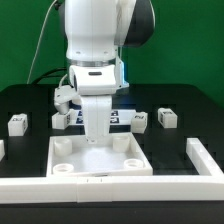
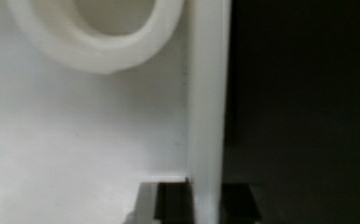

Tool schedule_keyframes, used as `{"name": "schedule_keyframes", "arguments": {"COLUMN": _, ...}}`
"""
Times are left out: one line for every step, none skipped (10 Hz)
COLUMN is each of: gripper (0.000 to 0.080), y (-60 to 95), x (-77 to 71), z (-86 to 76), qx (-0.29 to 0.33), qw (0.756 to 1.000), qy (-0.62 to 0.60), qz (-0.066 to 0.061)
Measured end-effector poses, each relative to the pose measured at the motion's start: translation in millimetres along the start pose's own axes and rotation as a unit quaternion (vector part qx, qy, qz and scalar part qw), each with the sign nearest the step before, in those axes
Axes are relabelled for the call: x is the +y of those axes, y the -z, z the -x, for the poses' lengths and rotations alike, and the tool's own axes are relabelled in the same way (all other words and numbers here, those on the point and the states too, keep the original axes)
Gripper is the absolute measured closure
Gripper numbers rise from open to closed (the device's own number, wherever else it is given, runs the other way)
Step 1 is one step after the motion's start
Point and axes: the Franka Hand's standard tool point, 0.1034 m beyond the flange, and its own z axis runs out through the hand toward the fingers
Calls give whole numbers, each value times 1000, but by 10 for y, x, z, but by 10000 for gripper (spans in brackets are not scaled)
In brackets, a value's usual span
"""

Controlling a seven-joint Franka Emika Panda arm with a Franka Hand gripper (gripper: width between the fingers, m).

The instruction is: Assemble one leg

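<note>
Gripper down over white panel, open or closed cannot tell; leg near, apart, exterior view's right

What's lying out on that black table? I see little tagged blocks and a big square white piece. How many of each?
legs: 4
square panel: 1
Total: 5

We see the white panel close up, its round hole, raised edge, black table alongside.
</note>
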Motion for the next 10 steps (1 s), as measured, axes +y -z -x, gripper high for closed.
{"name": "schedule_keyframes", "arguments": {"gripper": 742, "y": 0, "x": 0, "z": 0, "qx": 0, "qw": 1000, "qy": 0, "qz": 0}}
{"name": "schedule_keyframes", "arguments": {"gripper": 742, "y": 0, "x": 0, "z": 0, "qx": 0, "qw": 1000, "qy": 0, "qz": 0}}
{"name": "schedule_keyframes", "arguments": {"gripper": 742, "y": 0, "x": 0, "z": 0, "qx": 0, "qw": 1000, "qy": 0, "qz": 0}}
{"name": "schedule_keyframes", "arguments": {"gripper": 742, "y": 0, "x": 1, "z": -3, "qx": 0, "qw": 1000, "qy": -4, "qz": 0}}
{"name": "schedule_keyframes", "arguments": {"gripper": 742, "y": 5, "x": 23, "z": -112, "qx": 2, "qw": 999, "qy": -39, "qz": 2}}
{"name": "schedule_keyframes", "arguments": {"gripper": 741, "y": 12, "x": 55, "z": -266, "qx": 5, "qw": 999, "qy": -48, "qz": 3}}
{"name": "schedule_keyframes", "arguments": {"gripper": 741, "y": 14, "x": 78, "z": -390, "qx": 7, "qw": 999, "qy": -52, "qz": 3}}
{"name": "schedule_keyframes", "arguments": {"gripper": 741, "y": 15, "x": 109, "z": -516, "qx": 10, "qw": 998, "qy": -68, "qz": 4}}
{"name": "schedule_keyframes", "arguments": {"gripper": 741, "y": 20, "x": 162, "z": -646, "qx": 12, "qw": 997, "qy": -77, "qz": 7}}
{"name": "schedule_keyframes", "arguments": {"gripper": 741, "y": 20, "x": 181, "z": -742, "qx": 13, "qw": 997, "qy": -82, "qz": 3}}
